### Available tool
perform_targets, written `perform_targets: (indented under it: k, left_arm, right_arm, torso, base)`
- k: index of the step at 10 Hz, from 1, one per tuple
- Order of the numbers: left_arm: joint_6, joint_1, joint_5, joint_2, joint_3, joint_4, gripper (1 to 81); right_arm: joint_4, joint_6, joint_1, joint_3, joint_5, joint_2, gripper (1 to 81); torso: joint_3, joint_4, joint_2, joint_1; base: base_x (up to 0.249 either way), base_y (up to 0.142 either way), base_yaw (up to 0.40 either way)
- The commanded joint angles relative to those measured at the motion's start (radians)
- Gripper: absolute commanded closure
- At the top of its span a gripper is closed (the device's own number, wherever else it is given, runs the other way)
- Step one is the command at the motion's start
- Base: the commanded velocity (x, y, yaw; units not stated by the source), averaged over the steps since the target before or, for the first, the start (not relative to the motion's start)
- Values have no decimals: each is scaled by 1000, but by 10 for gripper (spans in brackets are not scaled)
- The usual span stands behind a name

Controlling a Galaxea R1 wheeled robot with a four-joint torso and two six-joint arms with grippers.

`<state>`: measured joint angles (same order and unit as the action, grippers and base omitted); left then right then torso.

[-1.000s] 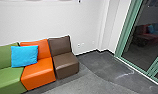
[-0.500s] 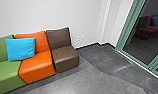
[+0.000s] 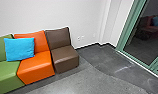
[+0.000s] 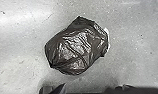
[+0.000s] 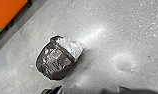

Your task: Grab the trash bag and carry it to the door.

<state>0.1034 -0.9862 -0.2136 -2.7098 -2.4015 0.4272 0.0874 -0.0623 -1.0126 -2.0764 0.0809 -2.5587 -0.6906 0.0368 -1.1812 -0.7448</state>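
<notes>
Left gripper (image 4: 90, 87) and right gripper (image 5: 90, 88) noted wide-fingered, empty; shallow pinching could tear the creased plastic trash bag (image 4: 72, 47).

A pillow (image 3: 19, 49) sits on the modular sofa (image 3: 65, 57) before the wall (image 3: 77, 15), left of the glass panels (image 3: 146, 41), the trash bag (image 4: 75, 47) on the floor (image 3: 70, 85).

Light, perhaps from overhead, leaves pale glare on the concrete floor (image 5: 142, 37) and a soft shadow beside the trash bag (image 5: 53, 61); beyond the green-framed glass (image 3: 138, 46) it is dim.
</notes>
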Motion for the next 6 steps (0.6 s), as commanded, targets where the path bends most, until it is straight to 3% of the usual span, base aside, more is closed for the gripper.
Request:
perform_targets:
  k: [1,2,6]
  left_arm:
    - [1,83,-72,14,1,21,10]
    - [-1,83,-72,10,1,22,10]
    - [-4,108,-72,2,2,22,10]
  right_arm:
    - [38,-2,119,7,50,24,10]
    - [44,-2,128,-4,51,16,10]
    - [49,-2,143,6,71,21,10]
  torso:
    - [0,0,-99,-64]
    - [0,0,-137,-87]
    - [-118,0,-286,-180]
  base:
    - [0,0,0]
    - [0,0,0]
    - [0,0,0]
